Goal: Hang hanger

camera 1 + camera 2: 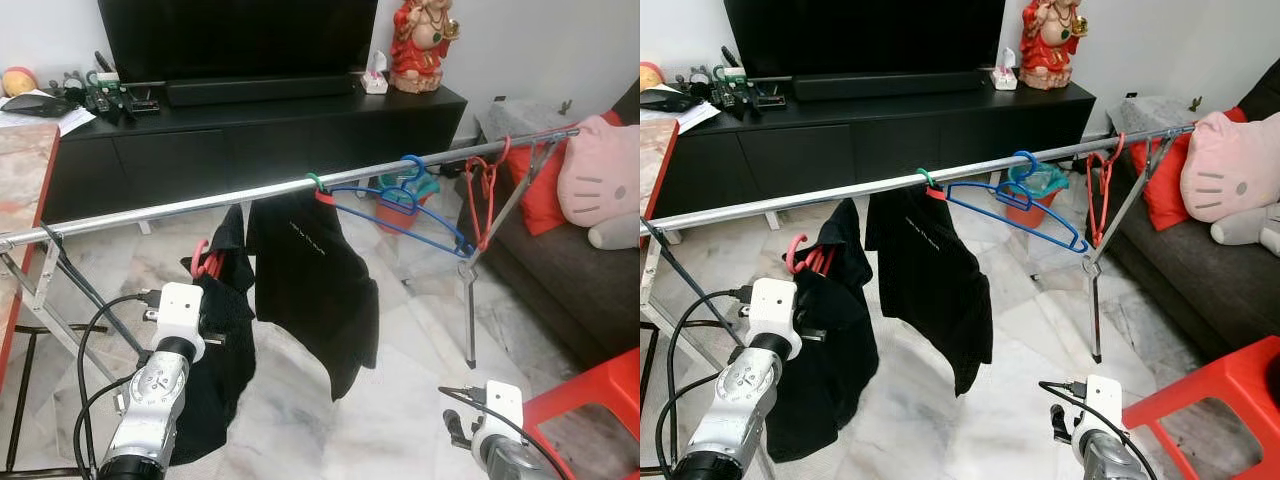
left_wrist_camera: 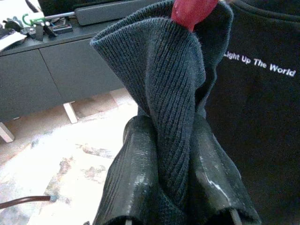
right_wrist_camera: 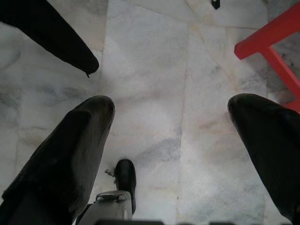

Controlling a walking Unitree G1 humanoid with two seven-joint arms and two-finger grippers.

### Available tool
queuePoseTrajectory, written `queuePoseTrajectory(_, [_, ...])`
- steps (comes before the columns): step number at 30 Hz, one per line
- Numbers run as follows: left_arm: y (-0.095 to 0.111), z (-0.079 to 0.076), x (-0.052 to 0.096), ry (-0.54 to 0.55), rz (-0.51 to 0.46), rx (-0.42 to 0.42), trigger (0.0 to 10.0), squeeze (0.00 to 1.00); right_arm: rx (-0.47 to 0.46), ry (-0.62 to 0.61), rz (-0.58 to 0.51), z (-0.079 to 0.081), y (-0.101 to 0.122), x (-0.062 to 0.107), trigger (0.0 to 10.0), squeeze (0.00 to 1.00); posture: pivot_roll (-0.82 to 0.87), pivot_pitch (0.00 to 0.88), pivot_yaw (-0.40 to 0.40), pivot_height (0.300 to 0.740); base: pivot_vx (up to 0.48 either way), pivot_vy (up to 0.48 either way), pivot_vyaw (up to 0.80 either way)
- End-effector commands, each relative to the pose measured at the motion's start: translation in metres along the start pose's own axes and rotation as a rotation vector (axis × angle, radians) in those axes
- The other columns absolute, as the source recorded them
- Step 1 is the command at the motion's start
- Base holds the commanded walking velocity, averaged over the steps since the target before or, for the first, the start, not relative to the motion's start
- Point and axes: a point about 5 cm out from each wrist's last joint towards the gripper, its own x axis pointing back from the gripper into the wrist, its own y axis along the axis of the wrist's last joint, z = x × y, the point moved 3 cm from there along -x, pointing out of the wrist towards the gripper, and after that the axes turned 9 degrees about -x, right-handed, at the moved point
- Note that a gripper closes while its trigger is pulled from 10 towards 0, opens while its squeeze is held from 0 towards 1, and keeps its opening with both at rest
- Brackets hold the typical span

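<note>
The left gripper (image 2: pixel 171 187) is pinched on a fold of a dark knit garment (image 2: pixel 164 103) that rides on a red hanger (image 1: pixel 203 258). The hanger's hook curls just below the rail (image 1: pixel 200 203), left of centre, not on it. The garment drapes down beyond the left gripper.

The rail runs slanting from low at the left to high at the right, held on folding metal legs (image 1: pixel 490 240). Near its middle hangs a black T-shirt (image 1: pixel 310 280) with white lettering, on a green-hooked hanger. The held garment's edge lies just beside the T-shirt's left edge, almost touching. Right of the T-shirt a bare blue hanger (image 1: pixel 400 205) hangs on the rail, and further right a bare red one (image 1: pixel 480 190) near the rail's end. The stretch of rail left of the T-shirt, above the held hanger, is bare as far as the left leg.

The right gripper (image 3: pixel 171 136) hangs low at the right with its fingers spread wide, nothing between them, over marble floor (image 3: pixel 187 70). A red stool (image 1: pixel 590 410) stands just beside it; its edge shows close to one finger in the right wrist view.

Behind the rail stands a black TV cabinet (image 1: pixel 250 130); a sofa (image 1: pixel 570 270) with cushions borders the right. A marble-topped table (image 1: pixel 25 160) edges the left.
</note>
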Motion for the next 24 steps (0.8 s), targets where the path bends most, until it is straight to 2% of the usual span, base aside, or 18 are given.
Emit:
queuePoseTrajectory(1, [0.019,0.002,-0.007,0.016,-0.075,0.012,10.0,0.00,0.010,-0.014,0.005,-0.006,0.001,0.001,10.0,0.00,0.02,0.000,-0.110,0.740,0.300,0.000,0.00])
queuePoseTrajectory(20, [0.016,-0.006,-0.005,-0.033,-0.057,-0.002,10.0,0.00,0.021,-0.010,0.010,-0.006,0.000,0.001,10.0,0.00,0.02,0.000,-0.111,0.740,0.309,0.000,0.00])
queuePoseTrajectory(24, [0.020,-0.009,-0.004,-0.045,-0.081,-0.001,10.0,0.00,0.022,-0.009,0.009,-0.006,0.000,0.001,10.0,0.00,0.03,0.000,-0.113,0.740,0.000,0.000,0.00])
